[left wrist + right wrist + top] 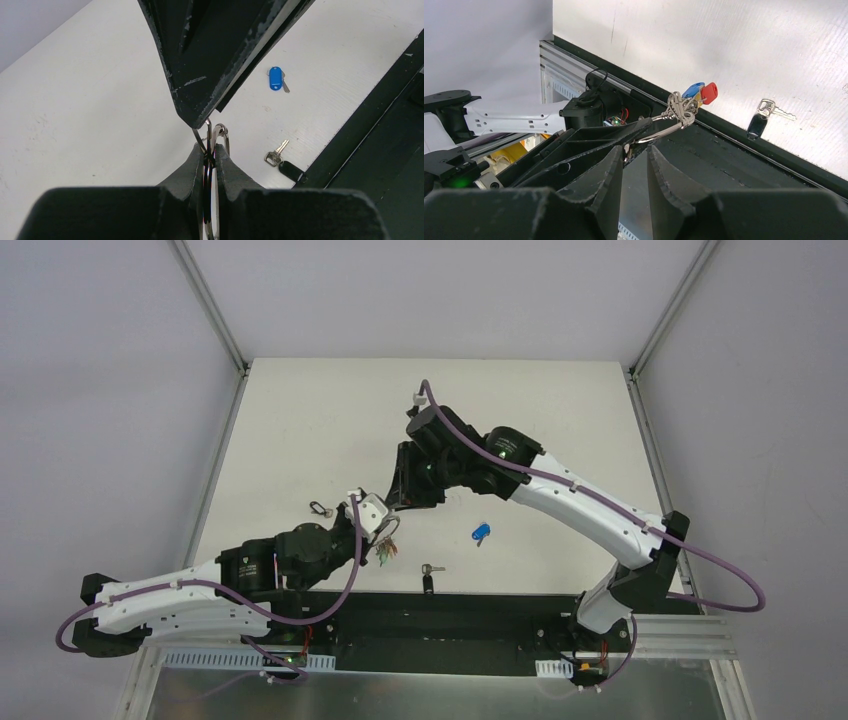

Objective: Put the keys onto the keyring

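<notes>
My left gripper (210, 156) is shut on the edge of the metal keyring (219, 132), held above the table. In the top view the ring's coloured keys (386, 550) hang under the left gripper (383, 524). My right gripper (636, 149) meets it from the far side, its jaws closed to a narrow gap on the ring's near edge (659, 131); red and blue caps (708, 93) hang at the ring's other end. The blue-capped key (481, 533) (275, 79) lies loose on the table. The black-headed key (429, 577) (286, 166) (756, 124) lies by the near edge.
A small loose metal clip (319, 508) lies on the white table left of the grippers. A black rail (480, 612) runs along the table's near edge, with the arm bases behind it. Grey walls stand round the table.
</notes>
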